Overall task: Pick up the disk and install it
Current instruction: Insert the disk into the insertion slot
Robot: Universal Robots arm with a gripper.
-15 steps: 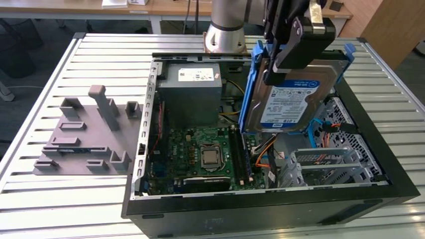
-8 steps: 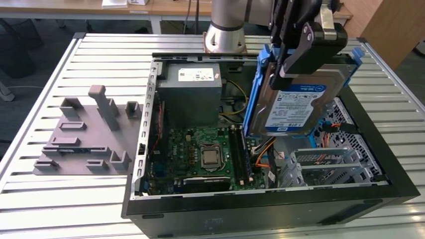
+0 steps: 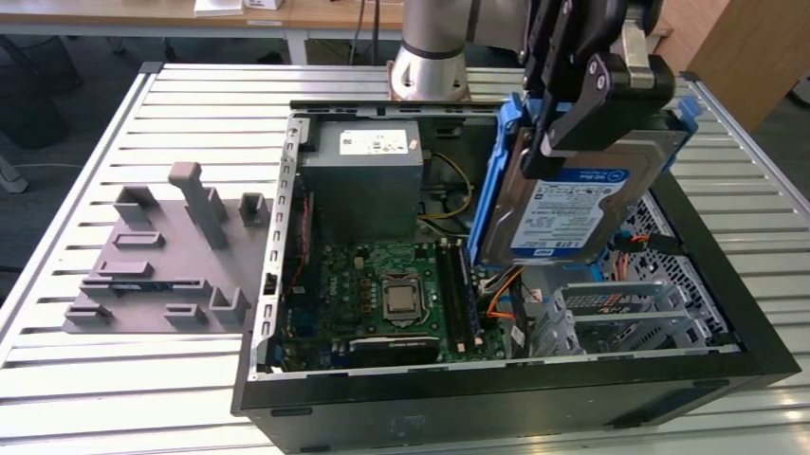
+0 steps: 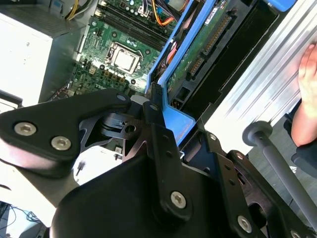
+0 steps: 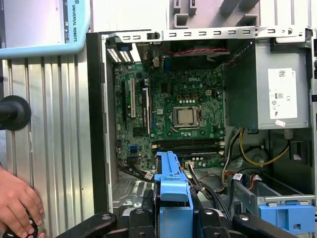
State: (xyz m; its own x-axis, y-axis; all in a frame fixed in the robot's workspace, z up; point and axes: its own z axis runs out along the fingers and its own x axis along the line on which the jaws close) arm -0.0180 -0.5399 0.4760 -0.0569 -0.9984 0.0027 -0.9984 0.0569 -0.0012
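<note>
The gripper (image 3: pixel 572 133) is clamped on the disk (image 3: pixel 570 213) by its blue bracket. It holds the disk tilted on end above the open computer case (image 3: pixel 506 412), toward the case's edge at the exterior view's right. The slatted table (image 3: pixel 76 379) carries the case and, near its edge at the exterior view's left, a grey slotted tray (image 3: pixel 165 256). Inside the case, a grey box (image 3: pixel 367 180) with a white sticker adjoins the motherboard (image 3: pixel 393 284). A gripper finger partly hides the disk's blue-and-white label. A person's hand (image 5: pixel 17 203) lies over the table's slats.

The gripper (image 4: pixel 166 116) clamps the blue bracket edging the disk (image 4: pixel 205 42), whose labelled side faces the exterior camera, with the motherboard (image 4: pixel 119 54) at the disk's nine o'clock and a person's hand (image 4: pixel 308 79) at its three o'clock, beyond the slatted table (image 4: pixel 262 89).
</note>
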